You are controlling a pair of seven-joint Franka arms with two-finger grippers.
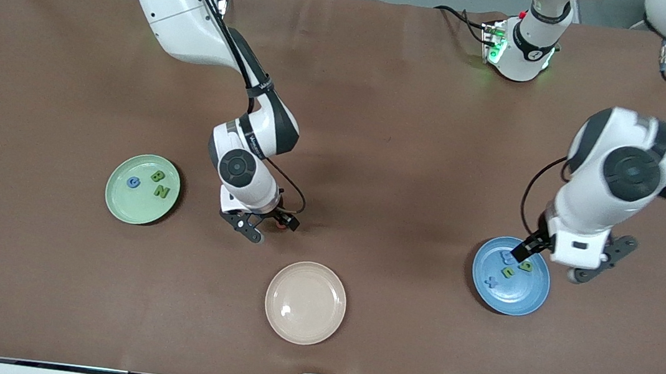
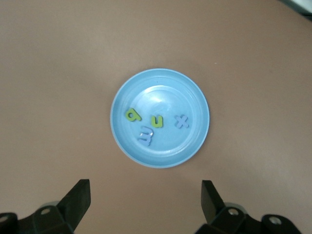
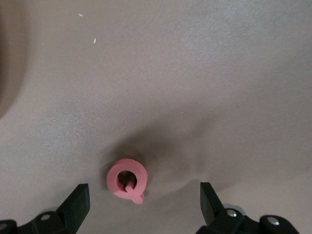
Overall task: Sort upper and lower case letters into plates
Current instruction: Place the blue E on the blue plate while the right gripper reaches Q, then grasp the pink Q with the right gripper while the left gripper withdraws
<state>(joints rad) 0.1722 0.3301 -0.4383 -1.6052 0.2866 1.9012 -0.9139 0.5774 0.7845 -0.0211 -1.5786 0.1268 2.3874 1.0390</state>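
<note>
The pink letter [image 3: 127, 181], a ring with a short tail, probably a Q, lies flat on the brown table [image 1: 411, 158] directly under the right pincer [image 1: 266, 227], between its widely spread, empty fingers. It looks light, stiff and chunky, so it should not bend or break, but it is low and could skid on the cloth; gripping across the ring's outer edge seems safest. The left pincer [image 1: 548, 255] hangs over the blue plate [image 1: 530, 300], also spread wide and holding nothing; below it lie four letters [image 2: 155, 124]. The mint green plate [image 1: 121, 203], toward the right arm's end, holds three letters [image 1: 150, 183]. In the front view the right arm's wrist nearly hides the pink letter, and the left pincer covers part of one blue letter.
</note>
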